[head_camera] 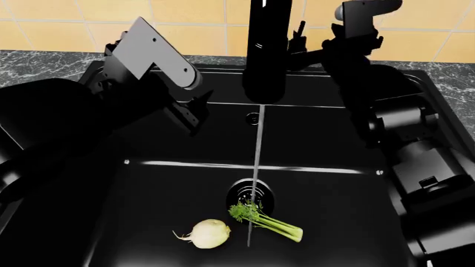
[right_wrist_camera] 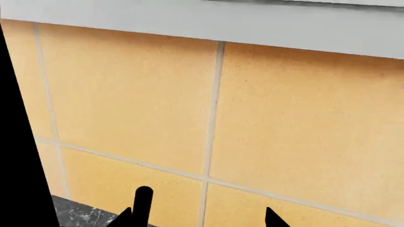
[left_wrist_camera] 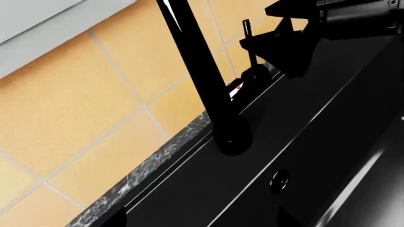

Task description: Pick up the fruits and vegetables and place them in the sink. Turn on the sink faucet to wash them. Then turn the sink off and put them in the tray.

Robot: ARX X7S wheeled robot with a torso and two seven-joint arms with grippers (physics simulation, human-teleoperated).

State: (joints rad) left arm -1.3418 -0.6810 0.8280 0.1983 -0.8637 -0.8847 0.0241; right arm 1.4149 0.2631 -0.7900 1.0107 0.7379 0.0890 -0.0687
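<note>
- The left gripper (head_camera: 194, 114) hangs over the rear left part of the sink (head_camera: 148, 183), on a boxy grey-and-black arm. Its dark fingers blend into the black basin behind them, so I cannot tell whether they stand apart or together; nothing shows between them.
- The sink is a large rectangular basin of glossy black, with a flat rear ledge and a small round overflow hole (left_wrist_camera: 279, 179) in its back wall.
- The bulb (head_camera: 207, 232) lies on the basin floor toward the front, left of the drain: round, smooth, pale yellow-white, with a thin root tail pointing left.
- The drain (head_camera: 251, 193) is a round, ribbed opening in the middle of the floor.
- A thin, straight stream of water (head_camera: 257, 161) falls from the faucet (head_camera: 265, 50) to the floor beside the drain, so the tap is running.
- The faucet is a tall, glossy black column standing on the rear ledge, against a wall of matte orange-yellow tiles (right_wrist_camera: 126, 94) with pale grout.
- The celery stalk (head_camera: 271, 222) lies just right of the stream, its leafy top touching the drain's edge and its ribbed, light green stem pointing right.
- The thin black lever (left_wrist_camera: 247, 40) stands upright beside the faucet's base.
- The right gripper (right_wrist_camera: 202, 220) is at that lever, fingers spread, with the lever's rounded tip showing between them in the right wrist view.
- A speckled dark stone counter (left_wrist_camera: 139, 175) borders the sink's rear edge.
</note>
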